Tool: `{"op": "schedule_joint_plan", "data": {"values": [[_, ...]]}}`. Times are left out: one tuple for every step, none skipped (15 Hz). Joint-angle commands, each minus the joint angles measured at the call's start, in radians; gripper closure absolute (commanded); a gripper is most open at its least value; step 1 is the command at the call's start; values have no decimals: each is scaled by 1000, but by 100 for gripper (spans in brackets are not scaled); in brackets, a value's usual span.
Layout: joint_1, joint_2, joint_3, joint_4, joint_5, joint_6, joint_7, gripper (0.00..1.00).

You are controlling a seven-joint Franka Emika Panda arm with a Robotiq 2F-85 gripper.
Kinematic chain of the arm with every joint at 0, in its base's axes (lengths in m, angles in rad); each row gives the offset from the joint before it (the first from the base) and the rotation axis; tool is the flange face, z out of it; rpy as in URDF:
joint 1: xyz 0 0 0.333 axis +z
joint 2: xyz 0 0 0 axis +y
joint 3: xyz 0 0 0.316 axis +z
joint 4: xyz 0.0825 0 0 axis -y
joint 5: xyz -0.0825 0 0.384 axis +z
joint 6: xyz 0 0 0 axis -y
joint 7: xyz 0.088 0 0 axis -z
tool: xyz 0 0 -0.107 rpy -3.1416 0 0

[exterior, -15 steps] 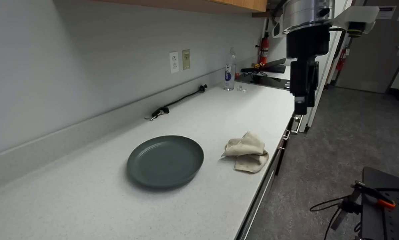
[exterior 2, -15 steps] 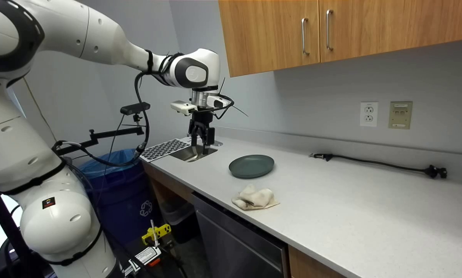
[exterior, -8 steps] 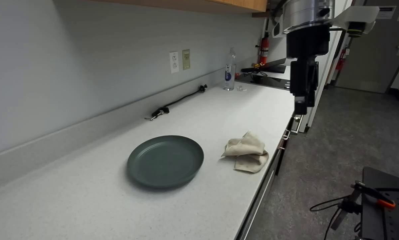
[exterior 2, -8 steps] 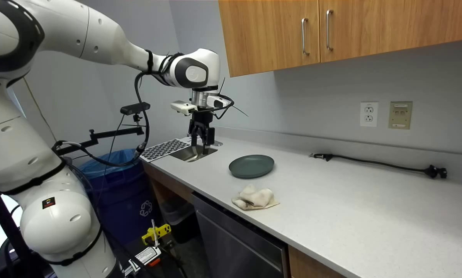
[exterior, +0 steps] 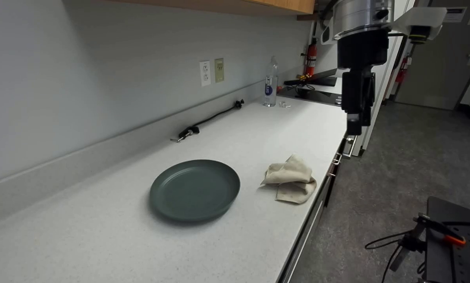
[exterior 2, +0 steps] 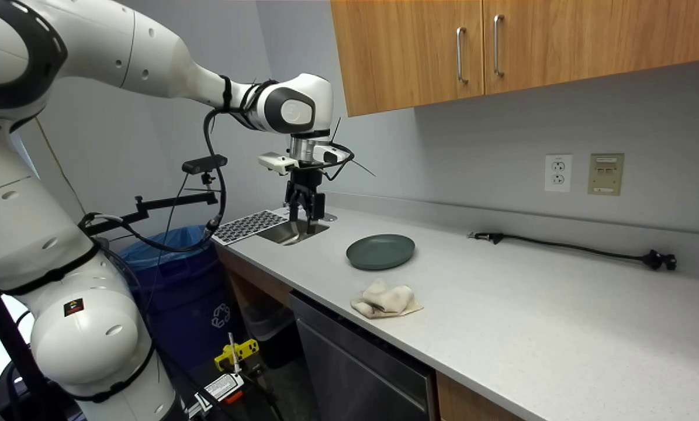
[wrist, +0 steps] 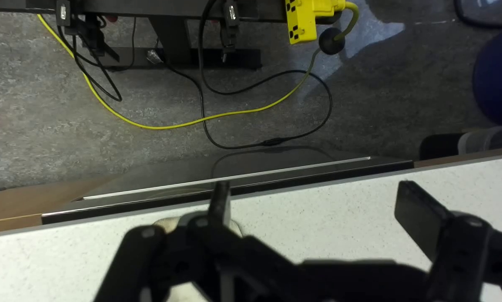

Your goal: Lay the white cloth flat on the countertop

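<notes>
If black two-finger gripper (wide, empty) pinches several layers, crumpled off-white cloth may lift bunched. Lies nr. speckled white countertop edge; outward drag = poss. drop.

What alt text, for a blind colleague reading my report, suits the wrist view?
Wide open, the black gripper is seen against a speckled white countertop, with parts of the white cloth showing behind it. Beyond the countertop, a yellow cord and a black cable lie on the gray floor.
</notes>
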Motion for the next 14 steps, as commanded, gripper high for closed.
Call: {"op": "schedule_joint_plan", "data": {"values": [[-6,0,5,1,1,-2,-1,0],[-6,0,5,1,1,-2,-1,0],[-6,0,5,1,1,-2,-1,0],[-6,0,5,1,1,-2,-1,0],[-6,0,5,1,1,-2,-1,0],[-6,0,5,1,1,-2,-1,0],[-6,0,5,1,1,-2,-1,0],[-6,0,5,1,1,-2,-1,0],[-6,0,5,1,1,-2,-1,0],[-8,4,4,3,0,-1,1,0],[-10,8,1,6,1,-7,1,0],[-12,13,-2,8,5,-8,-4,0],[-15,20,-4,10,1,-6,-3,0],[-20,29,-6,12,-5,-1,0,0]]}}
